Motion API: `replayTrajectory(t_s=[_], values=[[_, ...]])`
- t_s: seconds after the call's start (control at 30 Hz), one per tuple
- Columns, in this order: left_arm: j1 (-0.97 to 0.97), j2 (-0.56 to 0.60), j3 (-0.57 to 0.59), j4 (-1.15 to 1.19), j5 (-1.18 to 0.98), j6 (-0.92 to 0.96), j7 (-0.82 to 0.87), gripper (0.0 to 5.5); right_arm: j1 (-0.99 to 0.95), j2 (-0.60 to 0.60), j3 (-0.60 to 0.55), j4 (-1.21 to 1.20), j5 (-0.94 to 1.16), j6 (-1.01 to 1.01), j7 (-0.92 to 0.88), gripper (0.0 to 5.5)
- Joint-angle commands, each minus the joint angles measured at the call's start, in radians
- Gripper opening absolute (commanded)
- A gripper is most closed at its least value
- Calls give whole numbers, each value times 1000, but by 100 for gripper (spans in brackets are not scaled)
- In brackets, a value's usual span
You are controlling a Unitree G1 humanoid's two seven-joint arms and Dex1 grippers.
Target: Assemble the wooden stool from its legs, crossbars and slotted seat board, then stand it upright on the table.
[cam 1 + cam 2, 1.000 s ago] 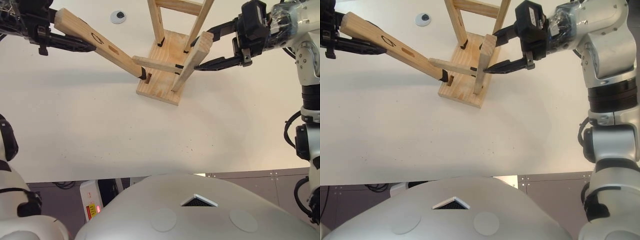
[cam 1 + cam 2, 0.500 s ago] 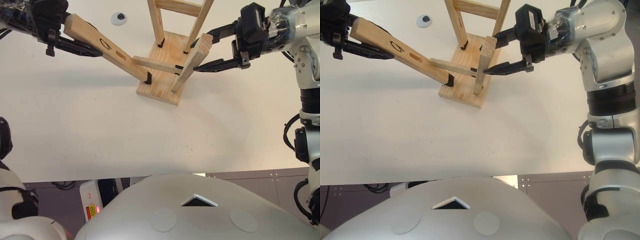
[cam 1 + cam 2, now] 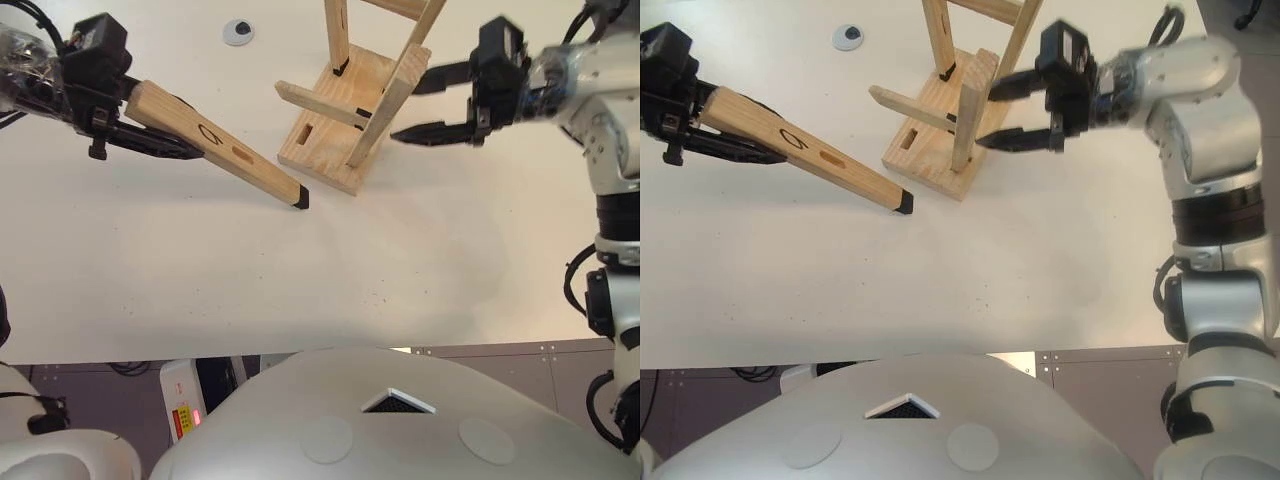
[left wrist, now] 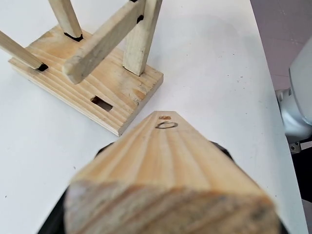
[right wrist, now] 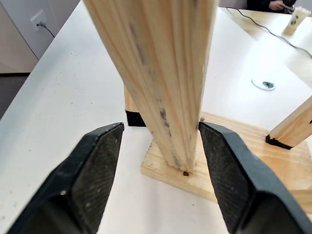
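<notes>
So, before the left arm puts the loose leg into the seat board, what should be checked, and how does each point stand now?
1. The left gripper holds the loose leg firmly: ok.
2. The empty slot in the seat board is free: ok.
3. The leg tip is over that slot: not ok. It is off the board, nearer the robot.
4. The right gripper clamps the near leg to steady the board: not ok. It is open, with one finger on each side of the leg.
5. The hole in the loose leg faces the free end of the crossbar: cannot tell.
</notes>
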Motion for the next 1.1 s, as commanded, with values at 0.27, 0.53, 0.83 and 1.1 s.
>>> replayTrajectory(t_s=[0.27,0.53,0.83,1.1], values=[[384,-33,404,-200,-126,119,198,201,217,167,-52,-383,64,373,-479,315],[557,-104,504,-312,-139,154,284,201,222,377,-157,-374,81,668,-854,226],[487,-55,541,-267,-122,168,255,201,216,119,-4,-276,12,260,-405,213],[417,56,459,-251,-52,163,119,201,19,101,21,89,-113,-53,-169,211]])
